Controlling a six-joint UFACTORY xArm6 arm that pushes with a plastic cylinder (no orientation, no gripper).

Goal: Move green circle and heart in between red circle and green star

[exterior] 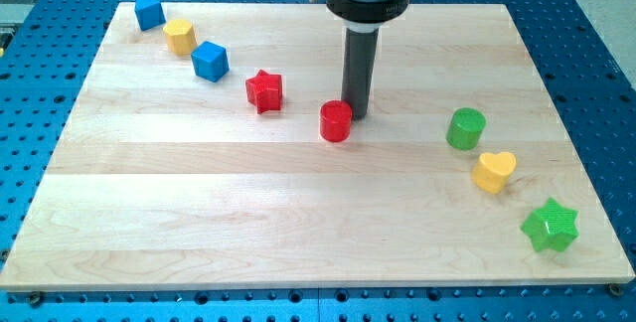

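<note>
My tip (357, 113), a fingerless rod gripping nothing, is seen beside the red circle (336, 121); the green circle (465, 128) is best approached from 3 o'clock

surface: pale wooden board (298, 223) | surround: blue perforated table (596, 44) | light: even

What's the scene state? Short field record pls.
tip: my tip just right of and behind the red circle, about touching
green circle: right side
yellow heart: just below-right of green circle
green star: bottom right
top-left row: blue block, yellow block, blue cube, red star
</note>
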